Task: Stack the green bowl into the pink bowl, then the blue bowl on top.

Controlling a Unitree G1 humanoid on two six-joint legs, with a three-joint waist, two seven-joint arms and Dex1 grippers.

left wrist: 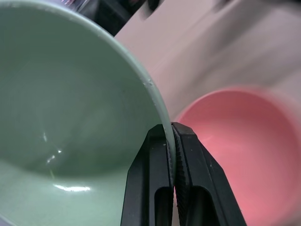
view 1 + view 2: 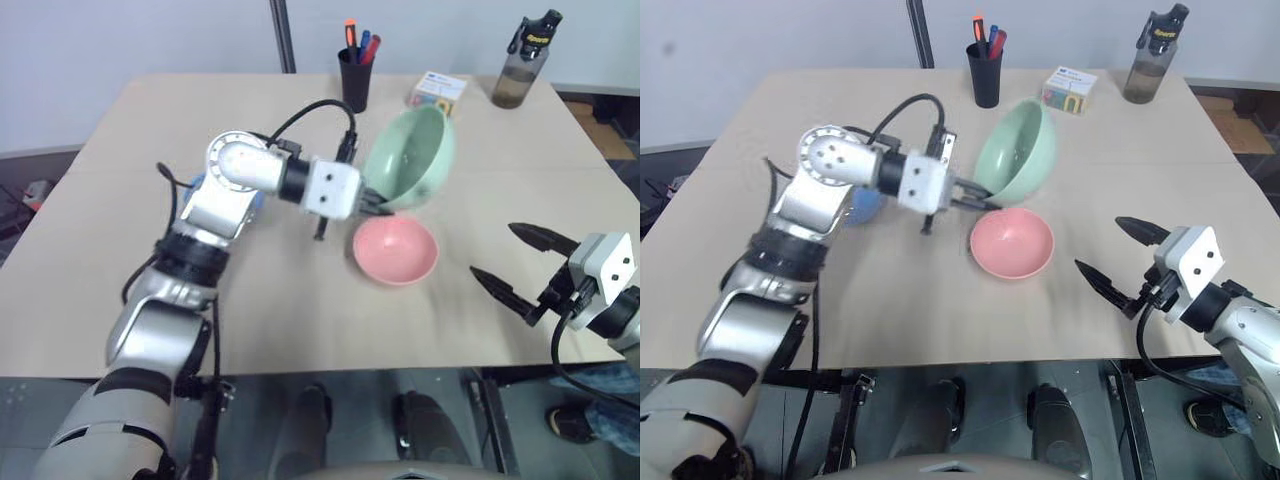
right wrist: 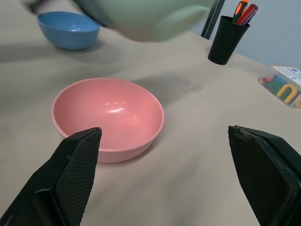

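Note:
The green bowl (image 2: 410,155) hangs tilted in the air, its opening facing sideways, just behind and above the pink bowl (image 2: 395,250). My left gripper (image 2: 378,205) is shut on the green bowl's rim; the left wrist view shows the rim pinched between its two black fingers (image 1: 155,179). The pink bowl stands upright on the table, empty. The blue bowl (image 3: 69,29) sits on the table further left, mostly hidden behind my left arm in the head views. My right gripper (image 2: 1098,244) is open over the table's right side, pointing at the pink bowl, with nothing in it.
A black pen cup (image 2: 355,78), a small box (image 2: 438,92) and a drinking bottle (image 2: 522,65) stand along the far edge of the tan table (image 2: 290,320). The table's front edge runs just below my arms.

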